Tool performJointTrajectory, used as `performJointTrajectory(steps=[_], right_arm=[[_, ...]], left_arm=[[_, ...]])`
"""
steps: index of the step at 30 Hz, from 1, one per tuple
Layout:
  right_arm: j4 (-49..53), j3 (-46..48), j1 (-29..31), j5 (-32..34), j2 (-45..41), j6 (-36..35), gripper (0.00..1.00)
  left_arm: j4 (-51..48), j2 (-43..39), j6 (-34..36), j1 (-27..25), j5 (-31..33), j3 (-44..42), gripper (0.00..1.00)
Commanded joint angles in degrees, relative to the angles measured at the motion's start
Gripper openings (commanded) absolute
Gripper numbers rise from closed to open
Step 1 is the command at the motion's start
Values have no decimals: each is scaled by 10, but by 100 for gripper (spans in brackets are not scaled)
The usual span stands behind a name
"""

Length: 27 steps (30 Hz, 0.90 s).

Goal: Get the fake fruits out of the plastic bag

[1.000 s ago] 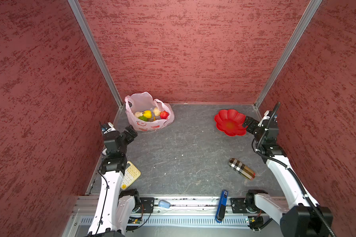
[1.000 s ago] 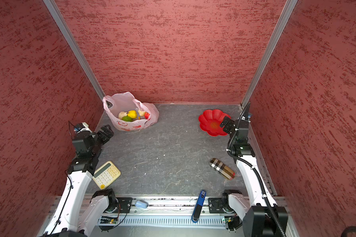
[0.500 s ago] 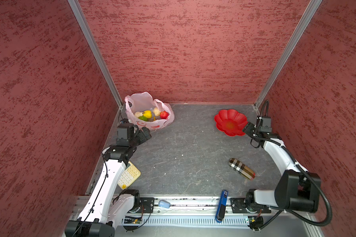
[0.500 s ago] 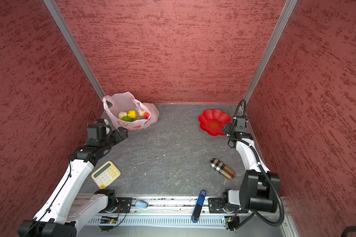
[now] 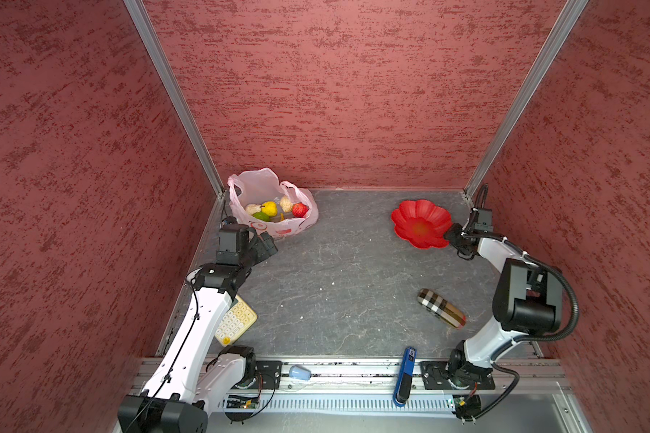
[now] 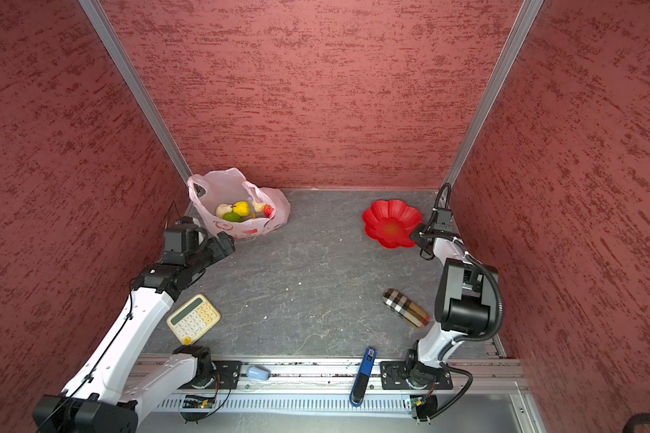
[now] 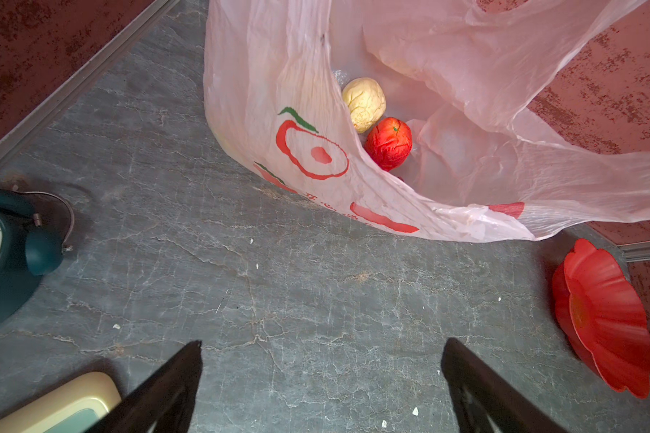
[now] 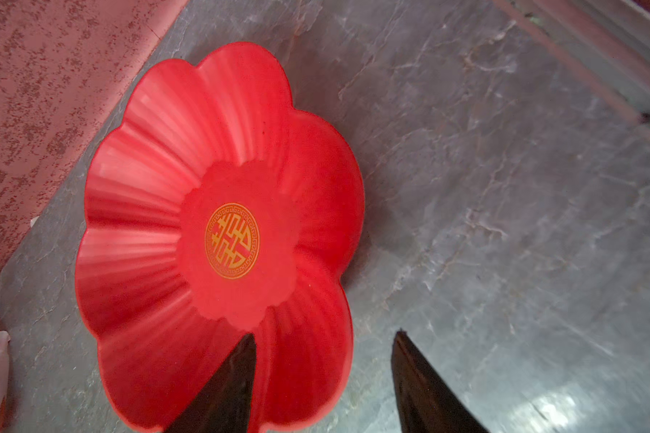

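The fake fruits [image 5: 274, 210] all lie inside the plastic bag [image 5: 278, 229], so by the look of it none of the task is done: no fruit lies on the bare counter [image 5: 353, 270] and the red dish [image 5: 421, 225] is empty. Nearest the rail, a calculator [image 5: 237, 322] lies partly under the left arm and plays no part. Farther in, the left gripper [image 7: 323, 342] hovers low over the counter with its fingers spread wide and nothing between them, aimed at the bag's printed near wall, close to it but not touching. Beyond that wall the bag's mouth gapes upward. In the left wrist view a red apple [image 7: 389, 142] lies just inside the rim, touching a beige lumpy fruit [image 7: 364, 103] behind it. In a top view a yellow round fruit [image 5: 269, 207], a green one [image 5: 260, 216] and a second beige one [image 5: 252, 208] sit in a cluster deeper toward the corner. A thin yellow sliver among them may be a banana, too small to tell. To reach any fruit I judge the left gripper must rise over the near wall and come down through the mouth. The right gripper [image 8: 325, 333] is well apart from the bag, across the counter. Its jaws are parted and straddle the dish's rim, one finger over the dish and one outside it, with a gap showing, so it grips nothing.
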<state>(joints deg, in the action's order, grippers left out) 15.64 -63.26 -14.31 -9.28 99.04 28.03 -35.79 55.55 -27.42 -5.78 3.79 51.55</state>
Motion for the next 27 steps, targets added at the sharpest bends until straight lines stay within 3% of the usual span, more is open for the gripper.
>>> performJointTrajectory(steps=[1,8,16,22,27], right_arm=[[-23,-29,-2,-14,30,-3,56],[-37,-35,-2,-8,70,8,49],[-49,-42,3,-46,92,3,17],[-38,-32,22,-50,76,-14,1],[-21,2,50,-33,39,-18,0]], left_arm=[[1,-3,-1,-6,13,15,100],[-8,-15,-3,-7,21,18,100],[-9,-16,4,-7,22,11,100],[-3,-16,5,-7,13,8,100],[-2,-17,7,-5,7,7,99]])
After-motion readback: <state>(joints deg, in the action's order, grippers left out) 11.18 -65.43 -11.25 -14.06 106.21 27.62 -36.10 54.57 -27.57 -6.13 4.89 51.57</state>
